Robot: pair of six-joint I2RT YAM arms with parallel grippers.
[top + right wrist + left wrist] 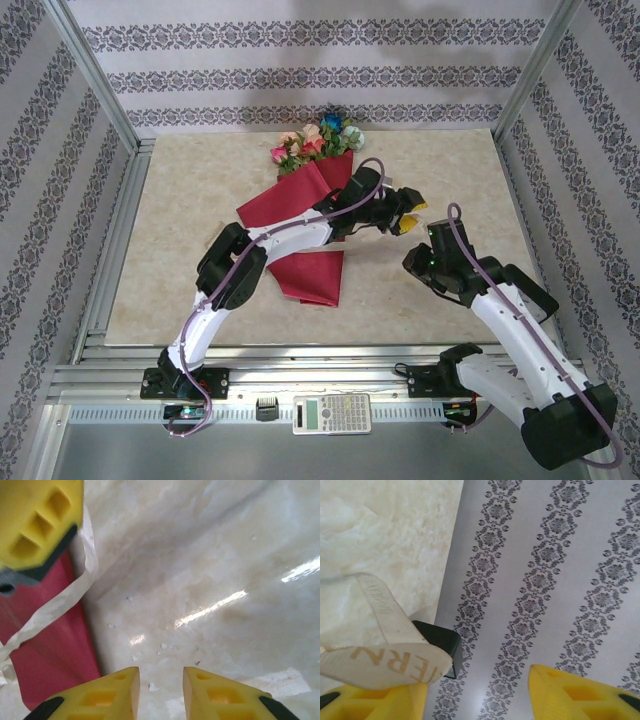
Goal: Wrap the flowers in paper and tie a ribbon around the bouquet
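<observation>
Left gripper [479,692] jaws apart, ribbon [395,667] only draped on one finger [370,702] beside the bouquet [285,205], probably for handover to right gripper [161,680], jaws slightly apart, empty, nearby.

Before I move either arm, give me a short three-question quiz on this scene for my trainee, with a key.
1. True or false: the ribbon lies draped over one finger of the left gripper, whose jaws stand apart.
2. Fill in: in the top view, the flowers stick out of the ____ end of the paper (near or far from the arm bases).
3. What sits between the fingertips of the right gripper?
A. the ribbon
B. the paper
C. nothing, just bare table
D. a flower stem

Key: 1 true; 2 far; 3 C.
</observation>
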